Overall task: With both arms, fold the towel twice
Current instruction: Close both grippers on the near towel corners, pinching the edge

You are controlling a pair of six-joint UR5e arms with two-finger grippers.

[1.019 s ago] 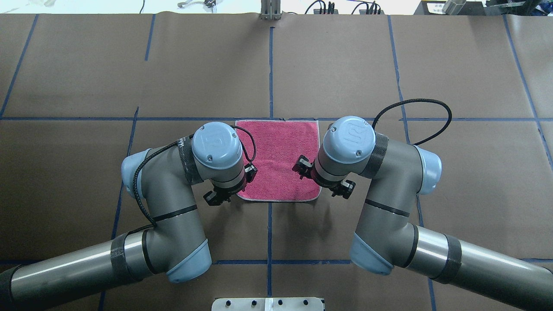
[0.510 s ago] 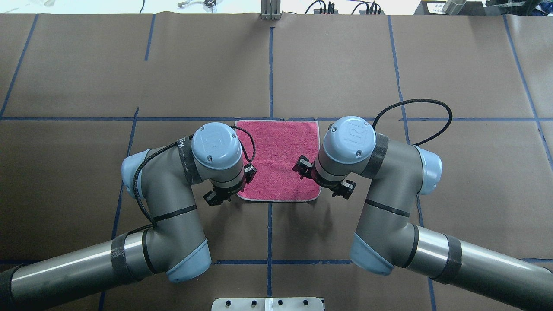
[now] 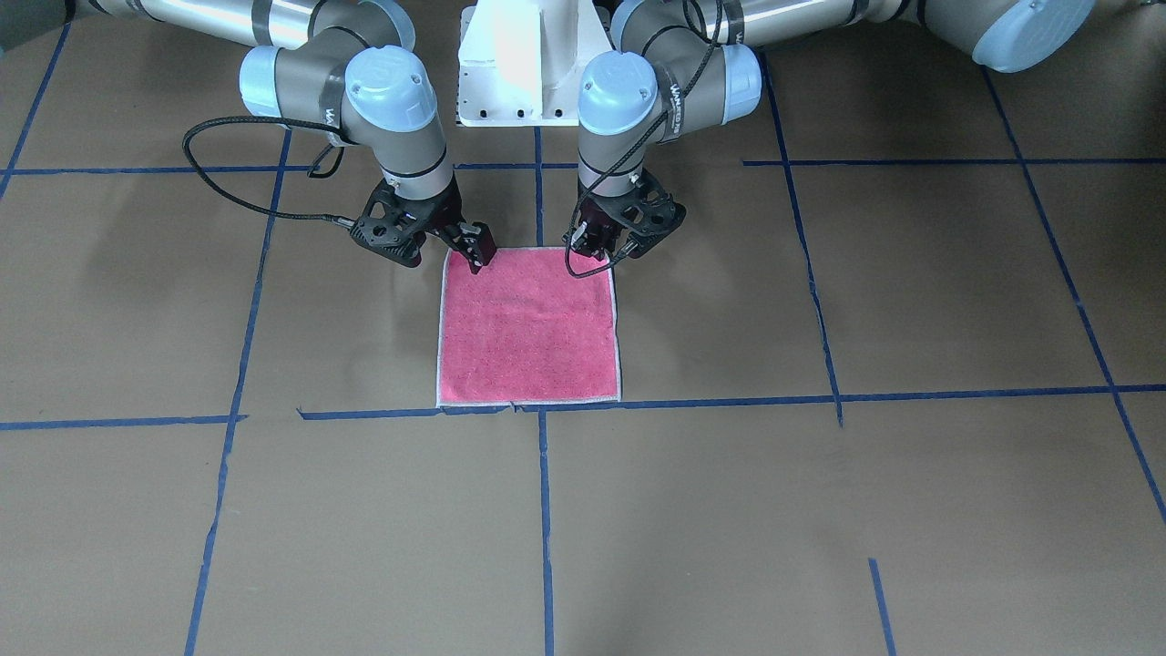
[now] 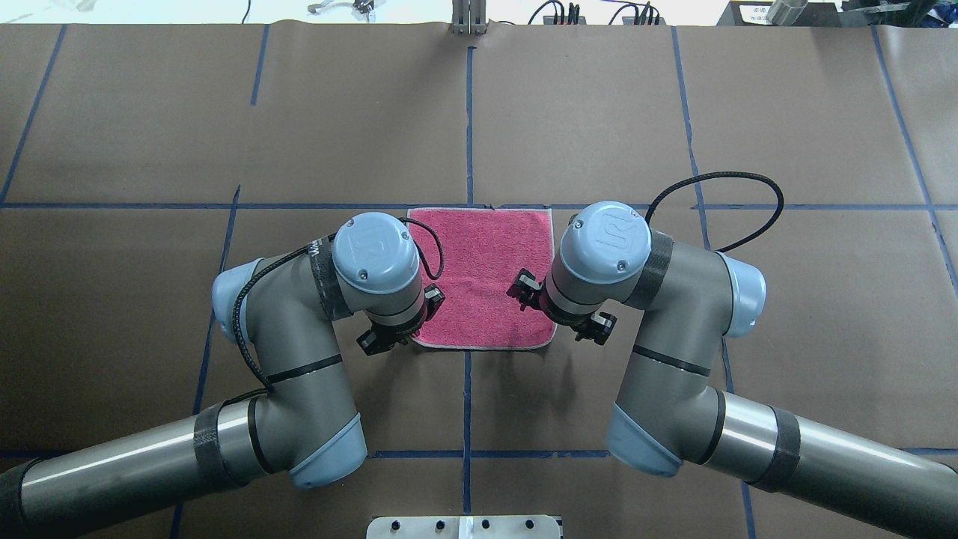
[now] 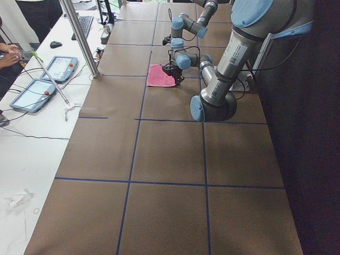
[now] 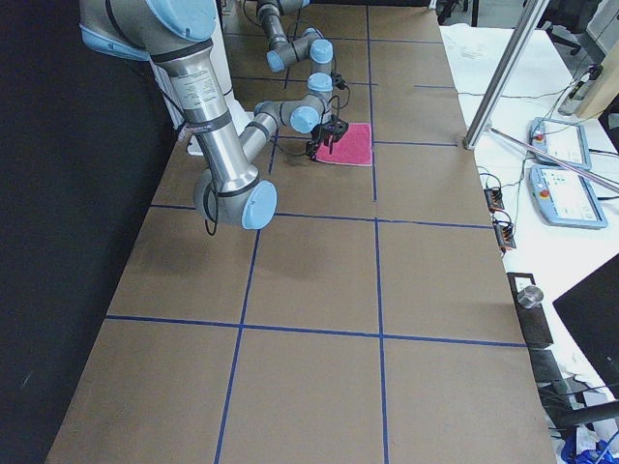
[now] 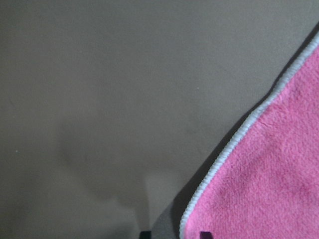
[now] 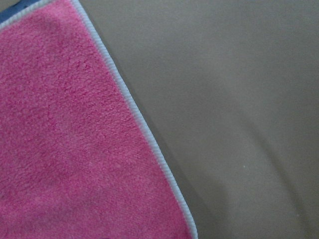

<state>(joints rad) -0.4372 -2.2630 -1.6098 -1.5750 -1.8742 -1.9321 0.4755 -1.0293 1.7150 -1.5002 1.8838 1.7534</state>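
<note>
Towel: lay flat, pink face up, on the worktop just in front of the base; no fold made yet.
Left end effector: fingers spread, low at the towel corner nearest the base on its own side; the wrist view showed both tips astride the whitish hem, gripping nothing.
Right end effector: fingers likewise spread at the other base-side corner, one over pink pile, one over bare worktop.
Reason for placement: judged a paired corner pick, so the base-side edge travels away from the base as one line.
Stage: judged pre-grasp, first fold.
Risk: the thin hem may slip a closing pinch; an uneven lift would skew the fold.
</note>
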